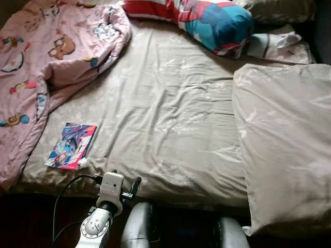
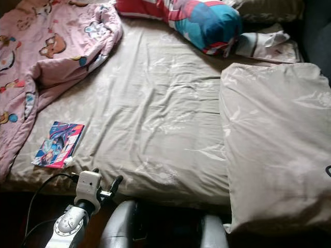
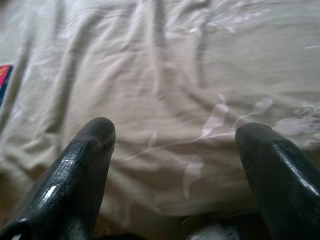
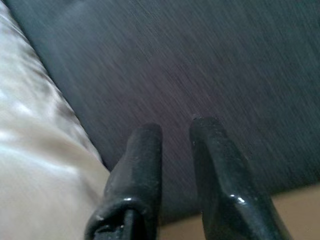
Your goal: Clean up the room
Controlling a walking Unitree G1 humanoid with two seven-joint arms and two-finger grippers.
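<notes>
A colourful book [image 1: 72, 145] lies on the beige bed sheet [image 1: 165, 119] near the bed's front left corner, next to a crumpled pink cartoon blanket [image 1: 46, 57]. My left gripper [image 3: 175, 135] is open and holds nothing. It hovers at the bed's front edge, just right of the book, and the left arm's white wrist housing [image 1: 111, 187] rises from below. My right gripper [image 4: 175, 131] is partly open with nothing in it, in front of dark grey fabric [image 4: 210, 60] beside pale beige cloth [image 4: 35, 150].
A red and blue pillow [image 1: 212, 20] lies across the far side of the bed, with a pale cloth [image 1: 274, 45] beside it. A big beige pillow [image 1: 284, 144] covers the bed's right side. Dark floor runs below the bed's front edge.
</notes>
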